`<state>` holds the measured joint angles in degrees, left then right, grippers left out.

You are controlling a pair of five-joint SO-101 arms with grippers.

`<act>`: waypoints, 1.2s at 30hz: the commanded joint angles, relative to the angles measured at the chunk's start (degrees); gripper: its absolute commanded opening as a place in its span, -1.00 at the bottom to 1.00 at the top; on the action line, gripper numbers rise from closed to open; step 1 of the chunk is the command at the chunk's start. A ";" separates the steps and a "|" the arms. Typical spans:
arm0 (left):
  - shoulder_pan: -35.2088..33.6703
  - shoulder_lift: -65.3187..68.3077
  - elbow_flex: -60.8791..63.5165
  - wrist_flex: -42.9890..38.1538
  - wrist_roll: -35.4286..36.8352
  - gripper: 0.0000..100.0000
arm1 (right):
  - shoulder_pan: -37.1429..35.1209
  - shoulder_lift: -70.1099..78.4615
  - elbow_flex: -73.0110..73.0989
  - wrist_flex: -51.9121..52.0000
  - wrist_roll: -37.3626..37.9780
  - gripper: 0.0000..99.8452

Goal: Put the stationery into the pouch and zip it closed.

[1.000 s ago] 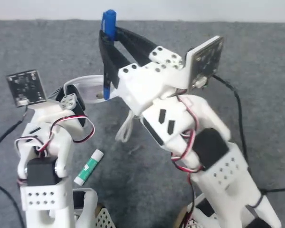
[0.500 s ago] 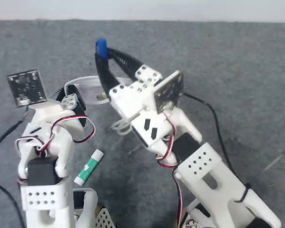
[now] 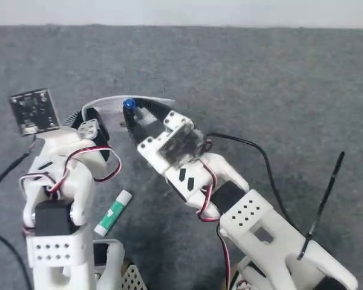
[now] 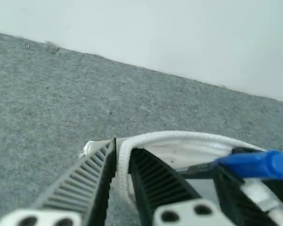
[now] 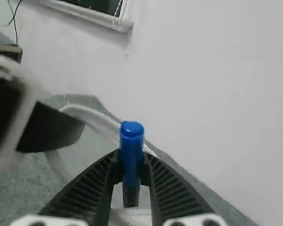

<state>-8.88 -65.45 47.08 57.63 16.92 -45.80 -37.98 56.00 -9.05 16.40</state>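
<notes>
i see a rough grey felt-like table (image 3: 278, 78), a whitish pouch (image 4: 179, 137) with a woven-looking rim, and a smooth blue plastic pen (image 5: 131, 141).

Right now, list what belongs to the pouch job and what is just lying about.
Job:
pouch, rim held in the left gripper
pen, held in the right gripper at the pouch mouth
glue stick, loose on the carpet

Lying about:
black cable
black strip
</notes>
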 commanded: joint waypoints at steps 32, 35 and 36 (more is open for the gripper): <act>-3.34 -0.44 -0.13 -1.23 -0.35 -0.98 | -0.04 -14.73 5.71 7.87 3.96 -0.63; -3.34 -0.44 -0.13 -1.41 -0.35 -0.98 | -0.04 -19.91 5.71 12.44 3.87 -0.66; -3.34 -0.44 -0.13 -1.41 -0.35 -0.98 | -0.04 -21.58 5.71 14.11 3.87 -0.67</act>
<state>-12.04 -65.45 48.57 57.63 16.92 -45.89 -53.63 62.42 1.32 19.38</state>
